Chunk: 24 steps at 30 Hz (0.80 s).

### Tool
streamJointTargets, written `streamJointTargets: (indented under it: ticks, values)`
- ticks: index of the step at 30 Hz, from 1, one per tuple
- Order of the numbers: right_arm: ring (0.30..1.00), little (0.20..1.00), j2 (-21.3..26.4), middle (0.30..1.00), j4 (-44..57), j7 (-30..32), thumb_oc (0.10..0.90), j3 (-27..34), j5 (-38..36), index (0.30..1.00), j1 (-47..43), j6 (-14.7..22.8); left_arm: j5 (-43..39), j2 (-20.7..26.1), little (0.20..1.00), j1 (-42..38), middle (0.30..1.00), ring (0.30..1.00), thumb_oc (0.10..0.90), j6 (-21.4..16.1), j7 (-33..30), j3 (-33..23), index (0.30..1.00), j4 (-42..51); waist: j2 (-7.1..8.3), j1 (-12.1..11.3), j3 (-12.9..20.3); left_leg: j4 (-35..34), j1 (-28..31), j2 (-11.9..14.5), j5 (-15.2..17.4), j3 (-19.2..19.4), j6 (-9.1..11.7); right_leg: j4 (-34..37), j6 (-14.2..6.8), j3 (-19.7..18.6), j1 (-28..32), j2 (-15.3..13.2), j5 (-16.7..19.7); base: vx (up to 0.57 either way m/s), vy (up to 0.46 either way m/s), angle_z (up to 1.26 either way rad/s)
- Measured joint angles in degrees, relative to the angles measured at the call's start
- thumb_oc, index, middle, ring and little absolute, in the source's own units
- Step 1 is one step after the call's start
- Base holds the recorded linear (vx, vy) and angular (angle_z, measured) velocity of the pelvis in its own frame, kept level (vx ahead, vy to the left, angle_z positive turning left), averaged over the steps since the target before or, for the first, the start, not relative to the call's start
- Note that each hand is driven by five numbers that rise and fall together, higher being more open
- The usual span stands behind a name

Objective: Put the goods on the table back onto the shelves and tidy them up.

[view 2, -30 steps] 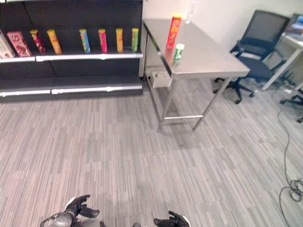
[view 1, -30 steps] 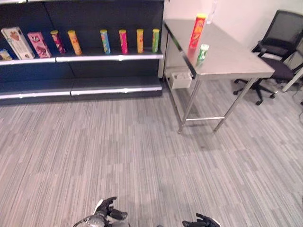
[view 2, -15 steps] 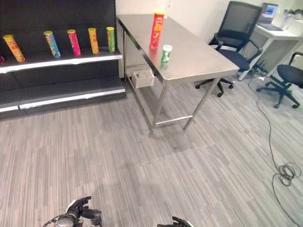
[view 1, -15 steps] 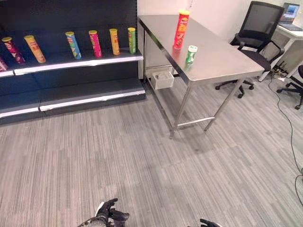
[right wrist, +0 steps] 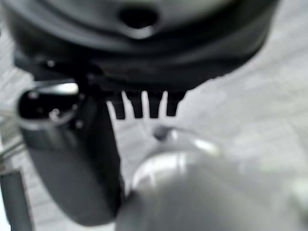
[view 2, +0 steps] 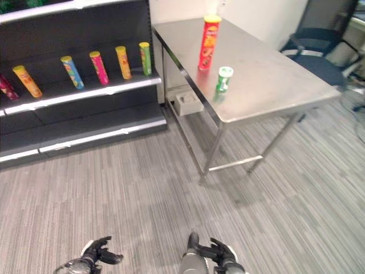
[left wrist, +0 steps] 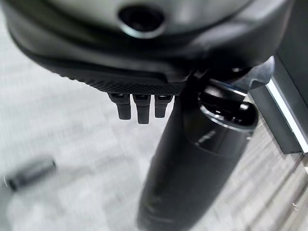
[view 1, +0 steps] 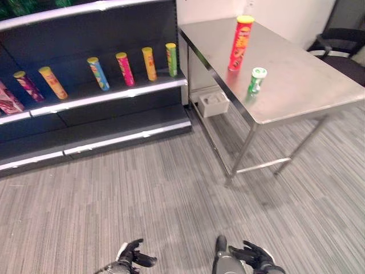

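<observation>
Tall red can (view 1: pixel 240 43) and a small green can (view 1: pixel 255 80) stand on the steel table (view 1: pixel 308 85), upper right. Shelf (view 1: pixel 108 94) with tubes upper left. Left hand (view 1: pixel 130 257) and right hand (view 1: pixel 256 257) sit bottom centre, fingers loosely spread, both empty.

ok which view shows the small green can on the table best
The right eye view: the small green can stands upright near the table's front edge, closer to the picture's middle, beside the tall red tube. The left eye view shows the same can further to the side. The wrist views show floor past each hand.
</observation>
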<state>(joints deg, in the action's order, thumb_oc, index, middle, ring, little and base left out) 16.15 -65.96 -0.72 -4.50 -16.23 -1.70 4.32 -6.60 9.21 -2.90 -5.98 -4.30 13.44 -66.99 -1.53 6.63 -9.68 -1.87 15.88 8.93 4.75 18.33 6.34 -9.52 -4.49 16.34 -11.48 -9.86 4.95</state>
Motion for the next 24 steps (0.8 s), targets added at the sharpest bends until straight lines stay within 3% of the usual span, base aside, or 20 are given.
streamJointTargets:
  ticks: [1, 2, 5, 6, 7, 8, 9, 11, 12, 13, 14, 15, 16, 17, 18, 19, 20, 22, 24]
  values:
    - [0.9, 0.9, 1.09, 0.9, -0.04, -0.02, 0.8, 0.01, 0.01, 0.9, -0.08, 0.1, 0.05, -1.07, 0.9, 0.13, 0.9, 0.9, 0.8, -0.06, 0.21, 0.06, 0.9, -0.09, 0.42, 0.53, -0.11, 1.38, -0.67, -0.92, -0.98, 1.01, 0.82, -0.36, 2.4, 0.76, 1.18, 0.22, -0.06, 0.26, -0.154, 0.17]
    - [0.9, 0.9, 1.5, 0.9, -0.06, -0.02, 0.8, -0.08, 0.01, 0.9, 0.0, 0.19, 0.05, -1.5, 0.9, 0.18, 0.9, 0.9, 0.8, -0.06, 0.21, 0.07, 0.9, -0.03, 0.53, 0.91, -0.17, 1.85, -0.76, -0.91, -1.78, 1.63, 0.97, -0.49, 2.25, 1.25, 1.89, 0.51, -0.85, 0.47, -0.318, 0.36]
    - [0.9, 0.9, 2.23, 0.9, -0.72, -0.02, 0.8, -0.88, 0.01, 0.9, -0.14, -0.01, 0.06, -1.64, 0.9, -0.42, 0.9, 0.9, 0.8, -0.06, 0.22, -0.15, 0.9, -0.09, 2.78, 1.58, -0.93, 6.52, -1.5, 0.53, -4.45, -1.55, 4.39, -1.88, 3.18, 2.53, 4.37, -0.05, -3.13, 0.23, -0.21, 0.23]
    - [0.9, 0.9, 2.43, 0.9, -1.11, 0.0, 0.8, -1.21, 0.01, 0.9, 0.96, 0.0, 0.05, -1.59, 0.9, -0.5, 0.9, 0.9, 0.8, -0.09, 0.21, -0.17, 0.9, 0.02, 3.35, 1.82, -1.01, 10.62, -2.61, 0.6, -4.43, -2.38, 4.5, -1.73, 3.36, 2.53, 5.75, -0.7, -3.28, 0.36, -0.395, 0.21]
    - [0.9, 0.9, 2.51, 0.9, -1.09, -0.02, 0.8, -1.86, 0.01, 0.9, 0.76, 0.02, -0.07, -1.69, 0.9, -1.11, 0.9, 0.9, 0.8, -0.1, 0.04, -0.34, 0.9, 0.0, 3.68, 1.94, -0.92, 14.36, -4.13, 0.32, -6.17, -4.15, 6.69, -3.63, 2.63, 2.73, 6.07, -1.04, -6.1, 0.45, -0.501, 0.16]
    - [0.9, 0.9, 2.07, 0.9, -1.04, -0.24, 0.8, -2.05, 0.04, 0.9, 1.83, 0.0, -0.07, -1.07, 0.9, -1.29, 0.9, 0.9, 0.8, -0.1, -0.06, -0.25, 0.9, -0.13, 4.28, 1.93, -0.75, 17.75, -5.47, 0.6, -6.38, -5.67, 7.15, -4.37, 2.57, 3.35, 5.9, -0.96, -7.48, 0.18, -0.203, 0.0]
    - [0.9, 0.9, 1.49, 0.9, -0.83, -0.32, 0.8, -2.43, 0.05, 0.9, 1.71, -0.03, -0.1, -0.56, 0.9, -1.07, 0.9, 0.9, 0.8, -0.09, -0.07, -0.57, 0.9, -0.13, 4.19, 1.07, -0.41, 20.31, -6.13, 1.39, -7.23, -6.32, 8.56, -1.86, 2.93, 4.04, 8.03, -0.28, -7.72, 0.17, -0.221, -0.02]
    - [0.9, 0.9, 0.23, 0.9, -0.9, -0.41, 0.8, -2.42, 0.08, 0.9, 2.87, -0.05, -0.12, 0.22, 0.9, -1.01, 0.9, 0.9, 0.8, -0.05, -0.09, -0.42, 0.9, -0.32, 3.91, 0.69, -0.4, 25.52, -8.18, 2.7, -9.29, -6.6, 8.59, 2.1, 4.37, 4.5, 10.98, 1.16, -6.13, 0.19, -0.246, -0.1]
    - [0.9, 0.9, -0.28, 0.9, -0.74, -0.37, 0.8, -2.84, 0.08, 0.9, 2.45, -0.04, -0.12, 0.37, 0.9, -0.85, 0.9, 0.9, 0.8, -0.05, -0.09, -1.0, 0.9, -0.34, 3.73, 0.39, -0.31, 26.99, -8.98, 3.2, -11.77, -8.59, 8.65, 2.4, 4.47, 4.93, 11.9, 1.98, -6.17, 0.3, -0.283, 0.09]
    - [0.9, 0.9, -1.64, 0.9, -0.92, -0.36, 0.8, -3.08, 0.09, 0.9, 2.81, -0.27, -0.12, 0.82, 0.9, -1.16, 0.9, 0.9, 0.8, -0.05, -0.13, -1.16, 0.9, -0.38, 5.2, 0.3, -1.0, 33.13, -11.71, 3.25, -19.9, -10.55, 8.71, 3.48, 5.72, 5.41, 15.06, 1.96, -6.95, 0.23, -0.186, 0.14]
    - [0.9, 0.9, -2.09, 0.9, -1.03, -0.31, 0.8, -3.71, 0.11, 0.9, 2.85, -0.45, -0.16, 1.15, 0.9, -0.86, 0.9, 0.9, 0.8, -0.06, -0.23, -1.24, 0.9, -0.44, 6.34, -0.47, -1.21, 36.64, -13.33, 3.18, -24.54, -10.83, 9.04, 5.33, 6.07, 5.3, 17.18, 1.41, -6.79, 0.27, -0.149, 0.2]
    - [0.9, 0.9, -2.33, 0.9, -1.1, -0.26, 0.8, -4.27, 0.11, 0.9, 3.05, -0.45, -0.16, 1.4, 0.9, -0.44, 0.9, 0.9, 0.8, -0.06, -0.23, -0.91, 0.9, -0.44, 7.62, -0.45, -0.82, 41.36, -16.36, 3.7, -22.75, -9.21, 8.44, 8.38, 6.68, 5.03, 19.53, 1.49, -7.19, 0.19, -0.045, -0.02]
    - [0.9, 0.9, -2.08, 0.9, -1.31, -0.2, 0.8, -4.4, 0.1, 0.9, 2.93, -0.49, -0.11, 1.35, 0.9, -0.57, 0.9, 0.9, 0.8, -0.08, 0.15, -0.45, 0.9, -0.25, 7.48, -0.66, -0.81, 42.36, -18.28, 4.43, -16.68, -7.59, 7.14, 9.49, 6.64, 5.34, 20.74, 1.92, -7.03, 0.28, -0.043, -0.04]
    - [0.9, 0.9, -1.72, 0.9, -1.12, -0.17, 0.8, -4.67, 0.09, 0.9, 2.57, -0.38, -0.13, 1.13, 0.9, -0.55, 0.9, 0.9, 0.8, -0.13, 0.16, -0.42, 0.9, 0.08, 7.23, -0.77, -0.63, 41.44, -19.3, 4.24, -13.89, -6.32, 6.79, 10.15, 6.67, 5.28, 21.21, 2.17, -7.06, 0.34, 0.034, -0.18]
    - [0.9, 0.9, -1.32, 0.9, -0.99, -0.12, 0.8, -5.19, 0.11, 0.9, 2.1, -0.11, -0.16, 0.76, 0.9, -0.44, 0.9, 0.9, 0.8, -0.17, 0.13, -0.15, 0.9, 0.83, 6.46, -1.12, -0.27, 33.24, -20.74, 4.16, -10.31, -2.09, 3.88, 12.27, 6.76, 4.78, 22.75, 3.37, -7.06, 0.25, 0.048, -0.21]
    - [0.9, 0.9, -1.35, 0.9, -0.92, -0.11, 0.8, -5.24, 0.18, 0.9, 1.92, -0.07, -0.14, 0.78, 0.9, -0.14, 0.9, 0.9, 0.8, -0.23, 0.13, -0.1, 0.9, 1.26, 5.99, -1.34, 0.13, 24.06, -20.6, 4.09, -9.4, -1.04, 2.64, 13.11, 6.76, 4.31, 23.03, 4.38, -7.11, 0.27, 0.083, -0.26]
    - [0.9, 0.9, -1.45, 0.9, -0.8, -0.18, 0.8, -5.39, 0.37, 0.9, 1.73, 0.01, -0.14, 0.84, 0.9, -0.09, 0.9, 0.9, 0.8, -0.23, 0.07, -0.15, 0.9, 1.62, 5.46, -1.66, 0.33, 12.41, -20.14, 4.14, -9.91, -0.87, 2.68, 14.27, 6.75, 3.92, 23.16, 5.77, -6.93, 0.2, 0.061, -0.23]
    - [0.9, 0.9, -1.75, 0.9, -0.8, -0.17, 0.8, -6.31, 0.99, 0.9, 1.36, 0.01, -0.15, 0.88, 0.9, 0.07, 0.9, 0.9, 0.8, -0.08, 0.07, 0.03, 0.9, 1.73, 5.13, -1.74, -0.28, -1.74, -21.33, 4.92, -12.76, -2.22, 4.29, 14.77, 6.23, 3.0, 24.67, 7.62, -7.3, 0.34, 0.067, -0.32]
    - [0.9, 0.9, -1.91, 0.9, -1.03, -0.02, 0.8, -6.25, 1.68, 0.9, 1.78, 0.11, -0.14, 1.12, 0.9, -0.41, 0.9, 0.9, 0.8, -0.22, -0.09, 0.03, 0.9, 2.1, 5.14, -2.08, 0.01, -3.67, -23.99, 6.41, -14.17, -3.17, 5.72, 14.78, 5.73, 2.03, 25.35, 8.06, -8.26, 0.25, 0.025, -0.35]
